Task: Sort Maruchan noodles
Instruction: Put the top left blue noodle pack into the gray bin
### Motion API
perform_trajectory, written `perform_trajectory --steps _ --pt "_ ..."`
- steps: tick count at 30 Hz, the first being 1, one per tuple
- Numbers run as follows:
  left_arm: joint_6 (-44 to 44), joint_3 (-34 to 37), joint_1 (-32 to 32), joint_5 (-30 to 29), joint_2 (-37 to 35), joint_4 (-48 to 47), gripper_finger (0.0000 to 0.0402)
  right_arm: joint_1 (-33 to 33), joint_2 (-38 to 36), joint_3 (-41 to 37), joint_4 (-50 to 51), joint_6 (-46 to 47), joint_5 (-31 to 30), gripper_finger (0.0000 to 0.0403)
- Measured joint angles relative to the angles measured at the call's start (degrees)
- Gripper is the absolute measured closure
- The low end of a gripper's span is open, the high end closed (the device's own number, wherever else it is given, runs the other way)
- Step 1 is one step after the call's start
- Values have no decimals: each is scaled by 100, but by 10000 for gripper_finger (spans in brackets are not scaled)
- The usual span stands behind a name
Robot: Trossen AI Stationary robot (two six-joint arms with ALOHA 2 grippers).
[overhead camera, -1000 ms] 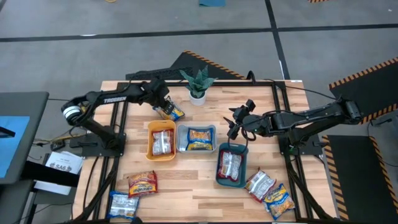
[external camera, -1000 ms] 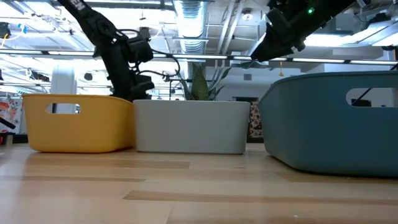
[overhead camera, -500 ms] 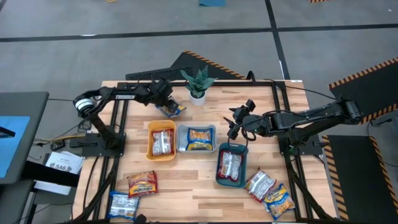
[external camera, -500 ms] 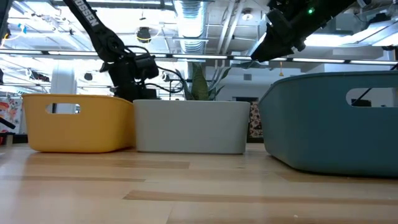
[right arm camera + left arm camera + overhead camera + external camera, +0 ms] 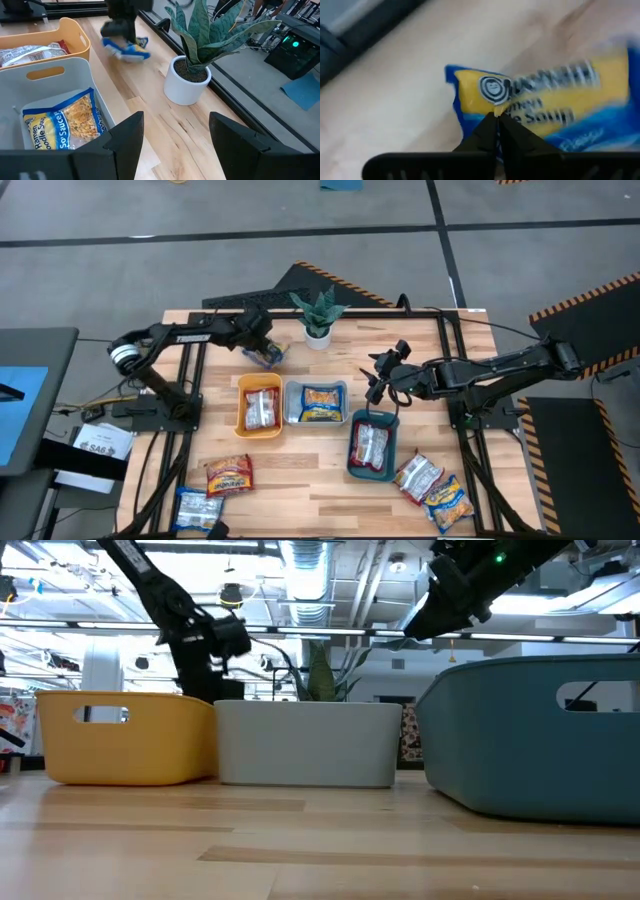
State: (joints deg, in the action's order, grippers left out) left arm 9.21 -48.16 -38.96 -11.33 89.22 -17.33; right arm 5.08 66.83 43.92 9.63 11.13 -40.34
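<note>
Gripping at the far end of the wooden slatted bench (image 5: 300, 455), the left gripper (image 5: 496, 116) has its jaws pinched fully together on the edge of a flat yellow-and-blue shiny plastic noodle packet (image 5: 545, 107), which lies on the boards just beside the white-potted spiky green plant (image 5: 317, 317). Seen from overhead, that packet (image 5: 268, 356) sits under the gripper head (image 5: 258, 340), beyond the row of trays. Hold looks thin, a corner pinch only, so the lift wants to be slow and straight up, checking the packet comes with it before any swing. Destination, by my reading: the pale grey plastic tray (image 5: 316, 402), which already holds a matching yellow-and-blue packet; the orange plastic tray (image 5: 259, 405) beside it and the teal plastic tray (image 5: 372, 445) each hold a silver-and-red one. Carry should clear the orange tray's rim and release low over the grey one, as a slick wrapper may slip from so small a bite. Right gripper (image 5: 172, 137) hovers above the bare boards beyond the teal tray with jaws spread wide and nothing in them. Four more packets lie loose along the near edge: orange-red (image 5: 229, 475), blue (image 5: 196, 508), silver-and-red (image 5: 417, 476), yellow-and-blue (image 5: 447, 503).
</note>
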Motion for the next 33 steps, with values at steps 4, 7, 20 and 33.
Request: perform_trajectory --steps 4,7,20,33 --pt "-109 -15 4 -81 -748 21 402 0 0 0 4 -2 0 155" --pt "-150 -15 54 -139 -1291 -21 401 0 0 0 2 -2 0 155" --pt "121 -28 1960 -122 -2811 492 401 0 0 0 0 -2 0 155" --pt "-24 -35 3818 -122 -1989 1395 401 0 0 0 -2 6 0 155"
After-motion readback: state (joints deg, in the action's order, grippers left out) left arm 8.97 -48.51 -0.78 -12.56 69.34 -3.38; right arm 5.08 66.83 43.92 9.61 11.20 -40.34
